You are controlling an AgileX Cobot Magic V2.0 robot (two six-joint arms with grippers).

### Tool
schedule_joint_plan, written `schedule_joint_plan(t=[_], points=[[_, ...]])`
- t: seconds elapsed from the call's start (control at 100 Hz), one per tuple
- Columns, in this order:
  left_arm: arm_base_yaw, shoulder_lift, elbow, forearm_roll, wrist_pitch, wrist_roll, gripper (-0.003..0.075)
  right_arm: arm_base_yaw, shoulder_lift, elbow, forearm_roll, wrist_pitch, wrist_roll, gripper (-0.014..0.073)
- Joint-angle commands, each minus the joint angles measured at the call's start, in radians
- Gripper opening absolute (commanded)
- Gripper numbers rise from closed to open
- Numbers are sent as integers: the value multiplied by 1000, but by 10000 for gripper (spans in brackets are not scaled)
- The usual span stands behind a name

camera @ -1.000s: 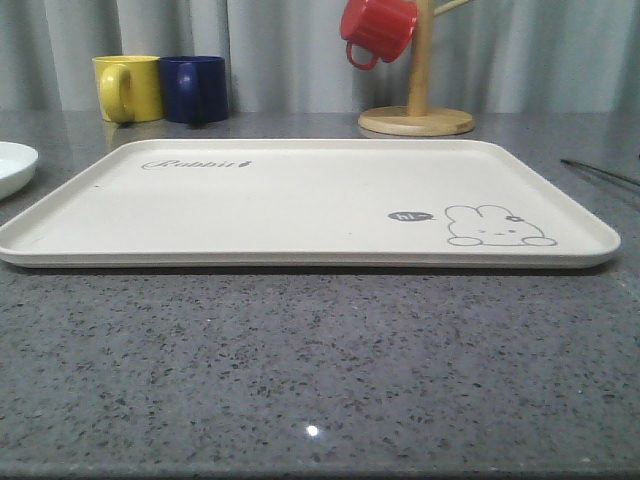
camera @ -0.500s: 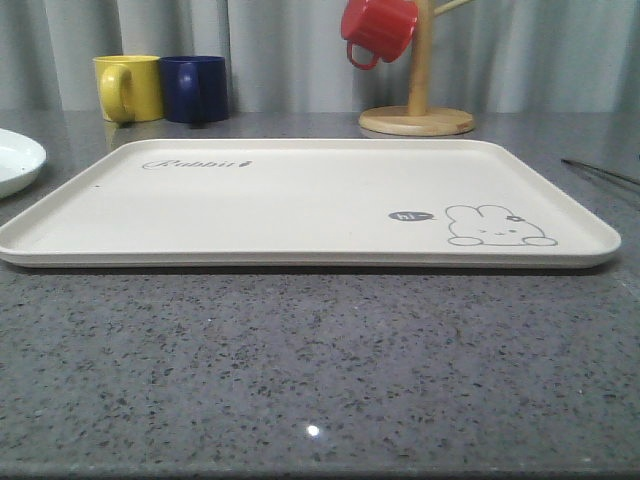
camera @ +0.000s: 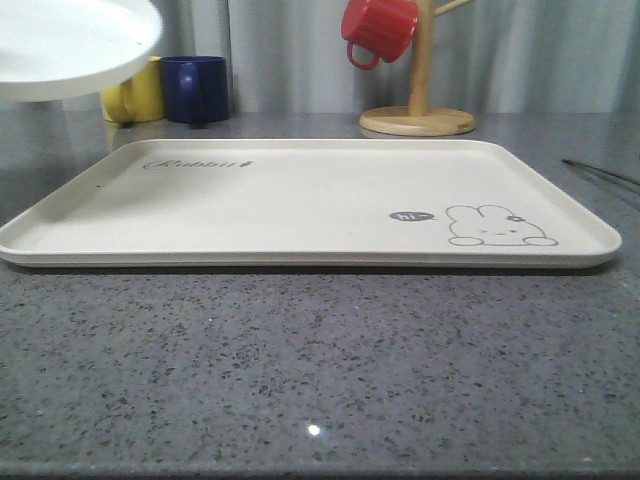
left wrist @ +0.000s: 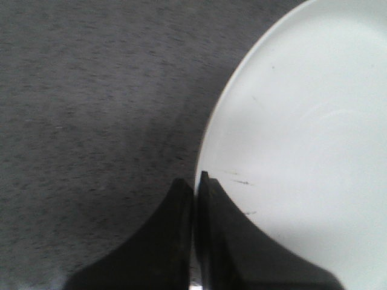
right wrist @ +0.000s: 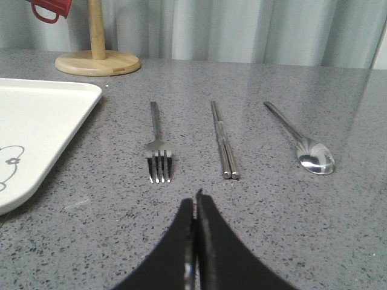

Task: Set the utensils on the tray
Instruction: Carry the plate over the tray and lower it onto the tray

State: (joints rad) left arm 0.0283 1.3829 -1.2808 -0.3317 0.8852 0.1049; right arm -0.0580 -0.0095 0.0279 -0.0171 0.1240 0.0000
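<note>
The white plate hangs in the air at the far left, above the table and just off the tray's left end. My left gripper is shut on the rim of the plate, one finger over it and one under. The cream tray with its rabbit drawing lies bare in the middle. To the right of the tray's corner lie the fork, the chopsticks and the spoon, side by side on the grey counter. My right gripper is shut and holds nothing, just short of the fork and chopsticks.
A yellow mug, partly behind the plate, and a blue mug stand at the back left. A red mug hangs on the wooden mug stand at the back, right of centre. A curtain closes off the rear.
The plate has risen from the counter at the left edge to well above it and shifted right, toward the tray. Everything else is as before.
</note>
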Motion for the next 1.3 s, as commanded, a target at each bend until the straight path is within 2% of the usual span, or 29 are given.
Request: schedule_joint_plan(t=[0.0,0.22,0.43,0.57,0.66,0.81,0.88,1.01,1.16,1.29], points=[[-73,-11,-26,-47,-46,18,-19,-5,-20,0,-2,-78,0,-61],[-216,86,-26,-51,-95,40,-19,-5,-20,0,-2,-78,0,-61],[-225,175,-26,-77,-118,45,-19,-5,-20,0,-2,-78,0,-61],[-225,190,-26,-112,-117,106,-14,-5,-20,0,-2,-78,0,-61],[-225,190,-26,-125,-117,117,41,-5,-20,0,-2,-78,0,-61],[-225,190,-26,-125,-127,117,224,-5,-20,0,-2,-78,0,-61],[-225,190,-26,-112,-146,117,258,-5,-20,0,-2,-78,0,-61],[-225,165,-26,-50,-182,117,192,-5,-20,0,-2,-78,0,-61],[-225,84,-26,33,-220,115,-22,-5,-20,0,-2,-78,0,-61],[-225,-9,-18,61,-237,115,-20,-5,-20,0,-2,-78,0,-61]])
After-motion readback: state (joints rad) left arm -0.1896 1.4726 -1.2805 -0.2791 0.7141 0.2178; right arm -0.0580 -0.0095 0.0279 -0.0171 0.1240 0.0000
